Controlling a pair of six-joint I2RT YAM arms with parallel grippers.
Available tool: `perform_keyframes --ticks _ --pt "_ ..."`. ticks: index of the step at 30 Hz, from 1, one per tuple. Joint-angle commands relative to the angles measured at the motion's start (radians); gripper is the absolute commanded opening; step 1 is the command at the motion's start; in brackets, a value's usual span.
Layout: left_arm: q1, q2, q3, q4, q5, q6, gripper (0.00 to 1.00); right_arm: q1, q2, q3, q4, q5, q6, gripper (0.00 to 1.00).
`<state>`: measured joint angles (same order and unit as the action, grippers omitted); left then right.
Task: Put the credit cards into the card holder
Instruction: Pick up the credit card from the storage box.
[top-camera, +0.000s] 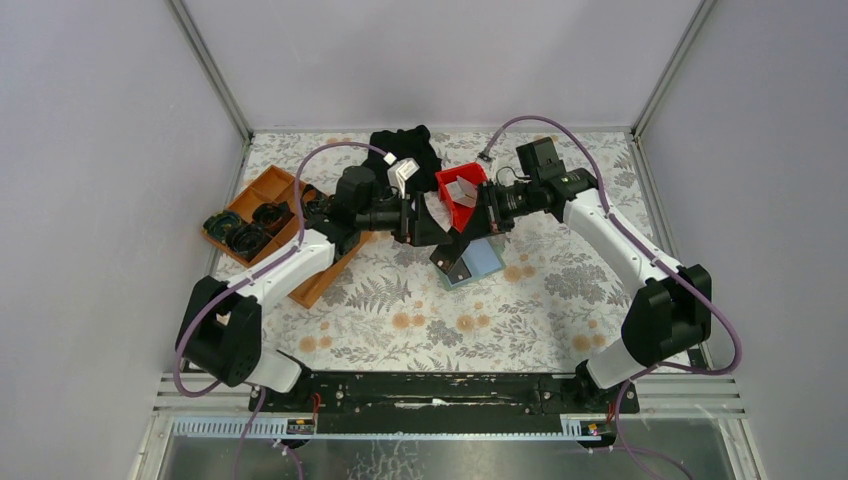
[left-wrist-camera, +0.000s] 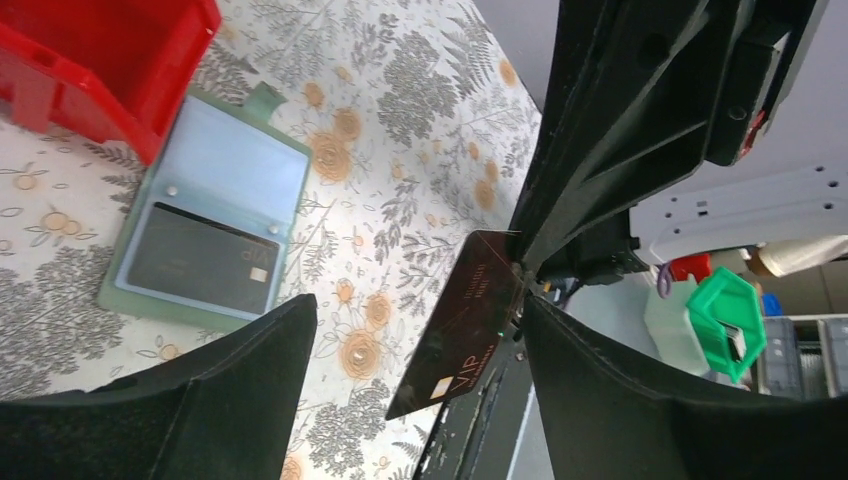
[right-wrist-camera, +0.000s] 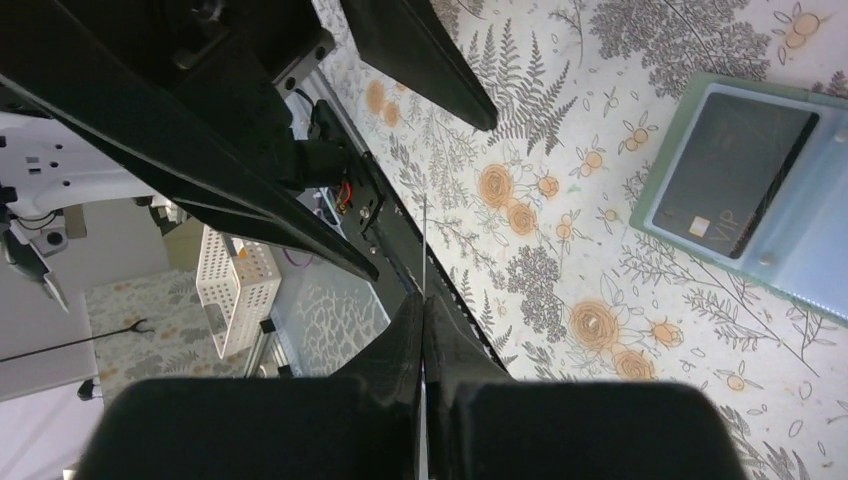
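- Grey-green, the card holder (top-camera: 486, 258) lies open and flat on the flowered table cover (top-camera: 400, 300), below your grippers and just right of centre.
- One dark card (left-wrist-camera: 205, 260) sits flat in the half of the holder away from the red bin. Its long side runs along that half. The pale blue half faces up beside it.
- Your right gripper (right-wrist-camera: 424, 305) is clamped on a second dark credit card (left-wrist-camera: 460, 335), holding it by one short end off the table.
- From the right wrist, that card shows only as a thin edge, straight out from the fingertips. From the left wrist, its long axis slants, with the "VIP" end farthest from the grip.
- Your left gripper (left-wrist-camera: 420, 310) has its jaws wide apart, one finger either side of the held card, gripping nothing.
- The red bin (top-camera: 445, 180) stands just beyond the holder, close to its far edge, with a pale card (top-camera: 463, 192) inside.
- The orange tray (top-camera: 262, 185) is well off to the left, partly under your left arm.
- A black cloth (top-camera: 400, 145) lies farthest back.
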<state>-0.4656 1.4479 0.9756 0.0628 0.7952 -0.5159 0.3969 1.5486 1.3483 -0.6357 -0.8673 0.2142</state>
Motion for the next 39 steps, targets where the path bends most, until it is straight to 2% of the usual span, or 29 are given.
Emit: perform_keyframes --ticks 1,9,15,22,27,28,29,30,33,36,39 --pt "-0.007 0.017 -0.003 0.098 0.106 -0.03 0.8 0.005 -0.005 0.0 0.075 -0.1 0.038 0.0" --pt "-0.007 0.038 -0.012 0.118 0.16 -0.045 0.52 0.006 0.025 0.011 0.095 -0.129 0.042 0.0" --pt "-0.007 0.045 -0.027 0.122 0.194 -0.058 0.46 -0.002 0.047 0.008 0.112 -0.154 0.037 0.0" --pt "-0.006 0.03 -0.049 0.108 0.205 -0.055 0.3 -0.028 0.064 0.0 0.118 -0.177 0.029 0.0" --pt "-0.003 0.022 -0.059 0.09 0.199 -0.046 0.27 -0.041 0.063 -0.022 0.127 -0.188 0.023 0.0" --pt "-0.002 0.022 -0.061 0.091 0.199 -0.046 0.23 -0.041 0.063 -0.025 0.129 -0.189 0.023 0.0" --pt "-0.003 0.023 -0.064 0.091 0.197 -0.045 0.1 -0.042 0.064 -0.027 0.131 -0.192 0.023 0.0" --pt "-0.003 0.023 -0.067 0.09 0.192 -0.048 0.01 -0.041 0.066 -0.029 0.132 -0.195 0.023 0.0" --pt "-0.002 0.026 -0.09 0.12 0.177 -0.069 0.0 -0.045 0.069 -0.027 0.132 -0.186 0.025 0.02" --pt "-0.001 0.025 -0.136 0.166 0.131 -0.106 0.0 -0.044 0.064 -0.014 0.117 -0.133 0.023 0.17" --pt "-0.001 0.023 -0.196 0.24 0.065 -0.164 0.0 -0.044 0.061 -0.008 0.107 -0.103 0.019 0.21"
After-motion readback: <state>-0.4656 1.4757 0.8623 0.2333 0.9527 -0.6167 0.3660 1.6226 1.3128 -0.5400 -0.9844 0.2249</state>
